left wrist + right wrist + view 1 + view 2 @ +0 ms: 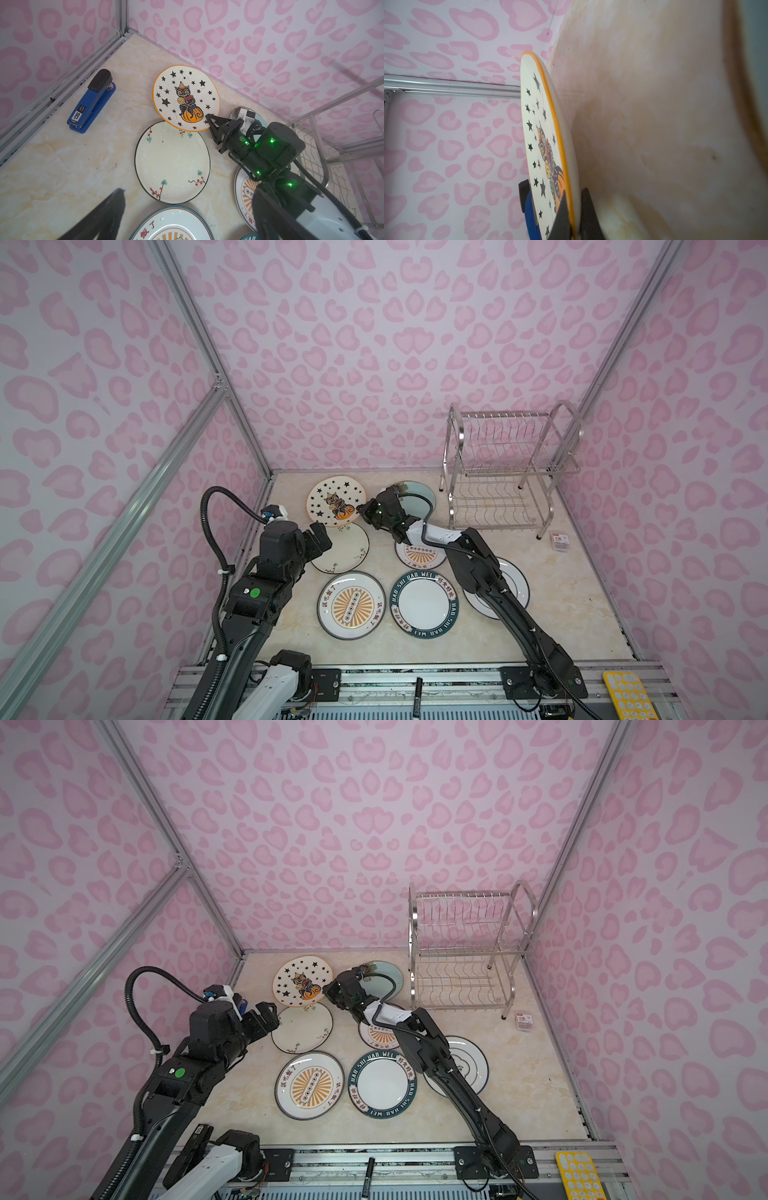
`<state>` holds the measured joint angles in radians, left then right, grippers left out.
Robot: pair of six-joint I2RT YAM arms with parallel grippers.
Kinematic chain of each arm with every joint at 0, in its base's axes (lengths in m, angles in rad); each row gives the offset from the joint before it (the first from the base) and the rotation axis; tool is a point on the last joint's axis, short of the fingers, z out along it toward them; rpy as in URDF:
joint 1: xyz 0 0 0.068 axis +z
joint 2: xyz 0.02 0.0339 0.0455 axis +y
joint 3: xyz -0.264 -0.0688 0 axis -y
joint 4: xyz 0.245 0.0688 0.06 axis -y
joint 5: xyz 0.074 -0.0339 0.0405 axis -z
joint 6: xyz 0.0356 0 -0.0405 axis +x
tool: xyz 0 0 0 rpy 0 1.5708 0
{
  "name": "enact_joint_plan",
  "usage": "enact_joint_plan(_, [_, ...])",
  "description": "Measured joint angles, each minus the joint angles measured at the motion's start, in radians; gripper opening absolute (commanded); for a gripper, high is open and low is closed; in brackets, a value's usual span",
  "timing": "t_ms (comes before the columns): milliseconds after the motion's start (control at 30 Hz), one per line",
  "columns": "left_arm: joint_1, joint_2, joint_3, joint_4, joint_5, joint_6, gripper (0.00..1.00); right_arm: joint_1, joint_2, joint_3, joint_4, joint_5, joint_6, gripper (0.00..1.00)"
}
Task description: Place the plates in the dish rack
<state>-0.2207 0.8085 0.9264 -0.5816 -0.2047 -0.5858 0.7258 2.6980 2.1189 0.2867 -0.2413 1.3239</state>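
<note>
The star-and-cat plate [334,499] is pinched by its rim between the right gripper [209,119] fingers, at the back of the surface [561,593], overlapping the cream floral plate [345,549]. The left gripper [322,537] fingers are spread wide high above the surface. The dish rack [503,472] is parked back right.

In both top views the right arm [478,568] covers parts of the pale blue plate [419,490], the far sunburst plate [419,556] and the white emblem plate [517,585]. The small box [560,540] has a label too small to read.
</note>
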Motion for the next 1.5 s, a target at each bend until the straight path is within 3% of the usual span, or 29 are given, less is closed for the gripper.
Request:
enact_joint_plan(433, [0.000,0.006,-0.006,0.000,0.014,-0.007,0.97,-0.012,-0.255,-0.203,0.018,-0.019,-0.052,0.00])
enact_joint_plan(700, [0.013,0.031,0.003,-0.007,0.015,0.011,0.96,-0.013,-0.624,-0.332,0.022,-0.021,-0.072,0.00])
enact_joint_plan(800, [0.035,0.031,0.003,-0.005,0.032,0.011,0.96,-0.021,-0.722,-0.372,0.158,-0.034,-0.074,0.00])
enact_joint_plan(933, [0.051,0.020,0.003,0.013,0.079,0.012,0.96,-0.035,-0.751,-0.423,0.243,-0.051,-0.082,0.00])
enact_joint_plan(1267, [0.061,-0.061,0.003,0.083,0.188,0.024,0.96,-0.047,-0.718,-0.458,0.106,-0.047,-0.088,0.00])
enact_joint_plan(1500, [0.164,-0.010,0.011,0.141,0.314,0.037,0.96,-0.052,-0.751,-0.533,0.110,-0.073,-0.108,0.00])
